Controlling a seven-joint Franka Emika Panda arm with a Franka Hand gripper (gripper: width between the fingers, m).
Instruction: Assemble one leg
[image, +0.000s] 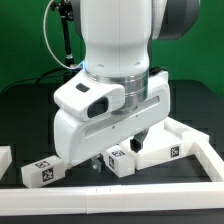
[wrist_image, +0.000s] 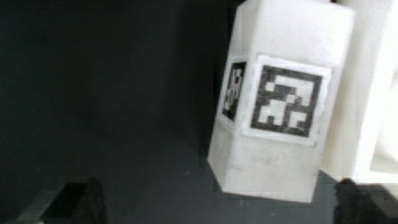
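A white leg (wrist_image: 281, 100) with a black-and-white tag lies on the black table, and it fills the middle of the wrist view. My gripper (wrist_image: 217, 205) is open. Its two dark fingertips (wrist_image: 71, 205) stand wide apart on either side of the leg's near end and do not touch it. In the exterior view the same leg (image: 120, 160) lies just under the big white hand, whose dark fingers (image: 140, 134) hang above it. A second leg (image: 45, 172) lies to the exterior view's left. A third (image: 5, 160) is cut off at that edge.
A white flat part with a tag (image: 170, 152) lies close to the exterior view's right of the gripper, and its edge shows beside the leg in the wrist view (wrist_image: 377, 120). A white bar (image: 110, 192) runs along the front and turns up the right side.
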